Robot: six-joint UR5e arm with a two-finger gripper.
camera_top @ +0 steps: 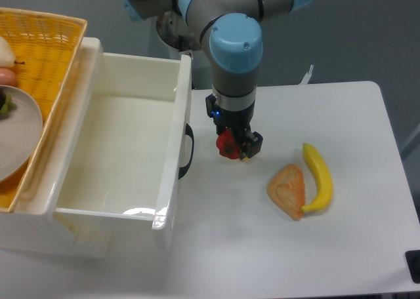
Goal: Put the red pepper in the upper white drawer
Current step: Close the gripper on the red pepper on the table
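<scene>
The red pepper shows as a small glossy red shape between the fingers of my gripper, which points down and is shut on it. Whether the pepper rests on the white table or hangs just above it I cannot tell. The gripper body hides the pepper's top and stem. The upper white drawer stands pulled open to the left of the gripper, its deep inside bare, with its black handle facing the pepper a short way off.
A yellow wicker basket sits on top at the far left, holding a grey plate and some fruit. A yellow banana and an orange bread slice lie on the table right of the gripper.
</scene>
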